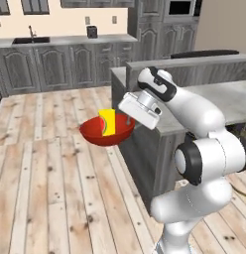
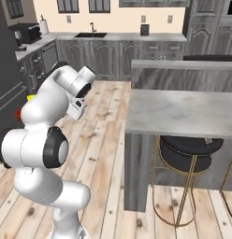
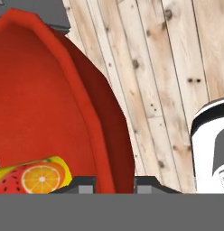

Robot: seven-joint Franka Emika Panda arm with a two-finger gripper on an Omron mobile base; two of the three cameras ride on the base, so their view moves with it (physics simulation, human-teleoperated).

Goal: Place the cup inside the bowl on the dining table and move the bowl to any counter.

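Note:
The red bowl (image 1: 97,134) hangs in the air over the wooden floor, just left of the dining table (image 1: 229,99). The yellow cup (image 1: 108,122) stands inside it. My gripper (image 1: 129,120) is shut on the bowl's right rim. In the hand view the red bowl (image 3: 46,103) takes up the left side, and its rim passes between my gripper's (image 3: 114,184) two dark tips. The cup (image 3: 37,176), with a fruit print, lies at the bottom left. In the right base view my arm hides most of the bowl (image 2: 18,113); a red sliver and a yellow bit of cup (image 2: 30,98) peek out.
The counter (image 1: 70,39) with a black sink (image 1: 30,40) runs along the back wall over dark cabinets. The dining table (image 2: 183,112) has a raised ledge (image 2: 183,65) behind it and a dark gold-legged stool (image 2: 185,156) below. Wooden floor (image 1: 50,188) lies open to the left.

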